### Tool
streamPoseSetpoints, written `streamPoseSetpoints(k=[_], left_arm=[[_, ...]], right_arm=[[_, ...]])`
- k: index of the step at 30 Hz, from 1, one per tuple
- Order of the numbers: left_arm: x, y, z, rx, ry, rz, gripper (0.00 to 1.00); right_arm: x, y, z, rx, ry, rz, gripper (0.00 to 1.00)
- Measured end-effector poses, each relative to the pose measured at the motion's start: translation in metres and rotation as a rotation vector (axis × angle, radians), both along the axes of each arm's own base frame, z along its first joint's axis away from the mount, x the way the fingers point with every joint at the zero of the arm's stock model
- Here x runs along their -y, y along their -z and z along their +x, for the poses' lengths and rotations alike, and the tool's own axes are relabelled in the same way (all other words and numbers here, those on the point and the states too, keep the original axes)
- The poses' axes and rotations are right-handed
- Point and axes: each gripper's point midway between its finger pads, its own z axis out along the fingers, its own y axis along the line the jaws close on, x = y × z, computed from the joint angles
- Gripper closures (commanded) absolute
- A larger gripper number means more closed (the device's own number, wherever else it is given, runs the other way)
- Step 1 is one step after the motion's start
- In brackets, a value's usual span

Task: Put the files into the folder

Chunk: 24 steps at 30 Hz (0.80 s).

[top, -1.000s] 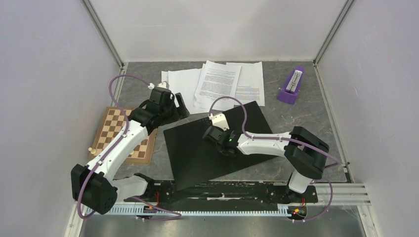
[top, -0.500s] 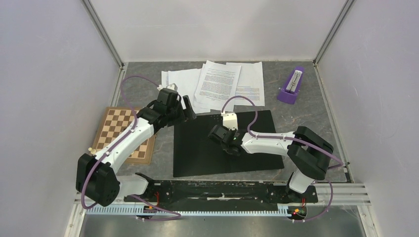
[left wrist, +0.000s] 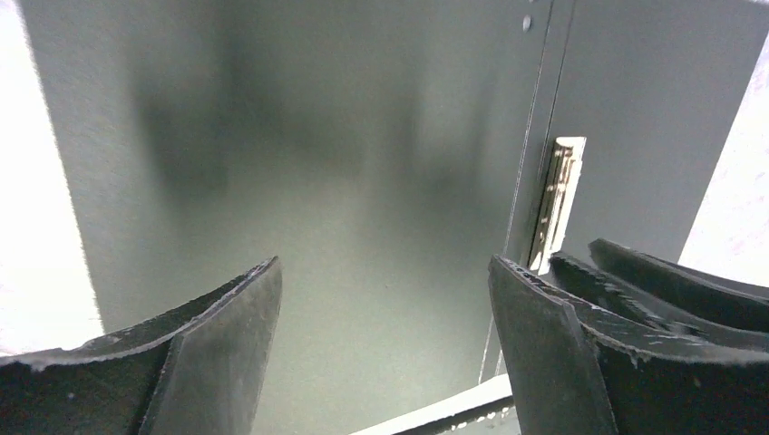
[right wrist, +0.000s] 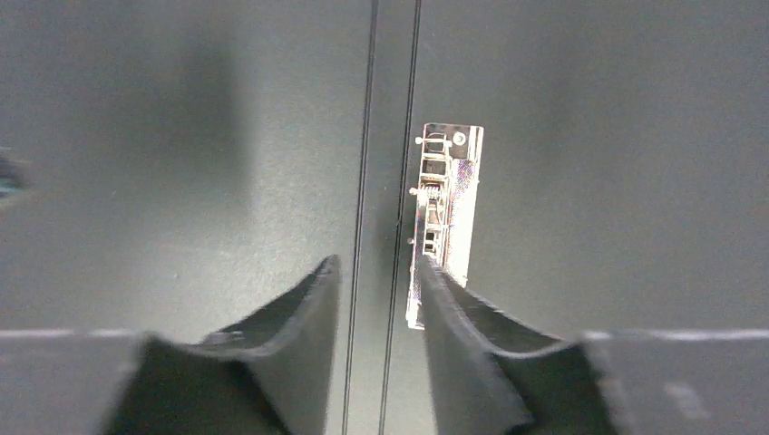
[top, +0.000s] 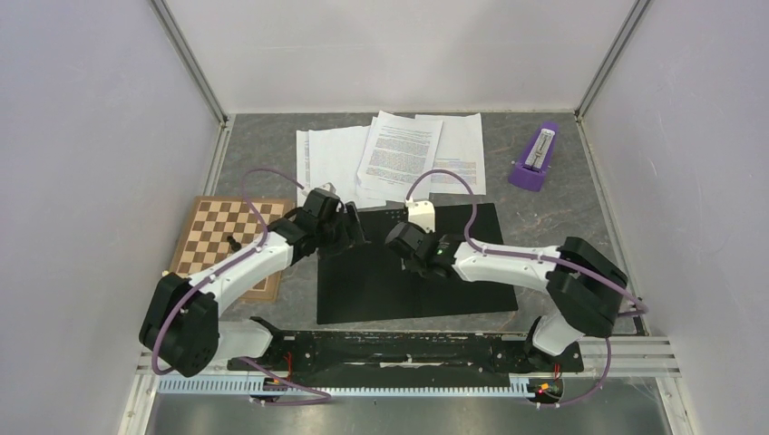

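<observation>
The folder (top: 381,290) lies open and flat in the middle of the table, black inside up, with its metal spine clip (right wrist: 444,217) showing. The files (top: 403,149) are a loose spread of white printed sheets behind the folder's far edge. My left gripper (top: 349,227) hangs open over the folder's far left part, nothing between its fingers (left wrist: 385,299). My right gripper (top: 417,258) is over the spine, its jaws a small way apart and empty (right wrist: 376,281), with the clip just ahead of the right fingertip. The clip (left wrist: 555,199) also shows in the left wrist view.
A checkered chessboard (top: 222,245) lies left of the folder, partly under my left arm, with a small white piece (top: 167,273) at its near left edge. A purple metronome-like object (top: 535,159) stands at the back right. Grey walls close in on three sides.
The folder went from skewed to lying square and flat. The right jaws have parted from shut. My left gripper moved right and nearer, onto the folder's left part.
</observation>
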Motion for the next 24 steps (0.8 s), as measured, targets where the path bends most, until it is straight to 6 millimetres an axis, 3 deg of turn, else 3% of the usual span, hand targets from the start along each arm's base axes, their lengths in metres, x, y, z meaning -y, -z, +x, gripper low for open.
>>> streamPoseSetpoints(k=[6,12,16,24], left_arm=[[0.012,0.019,-0.018,-0.031,-0.01,0.005,0.1],[-0.001,0.043,-0.03,-0.059,-0.081,0.057,0.1],[-0.011,0.053,-0.033,-0.071,-0.13,0.085,0.1],[-0.019,0.056,-0.029,-0.053,-0.192,0.107,0.1]], right_arm=[[0.001,-0.027,-0.008,0.031,-0.063,0.079,0.73],[0.01,-0.003,-0.026,-0.035,-0.13,0.046,0.79],[0.01,0.002,-0.029,-0.053,-0.151,0.035,0.81],[0.016,0.012,-0.032,-0.07,-0.152,0.006,0.84]])
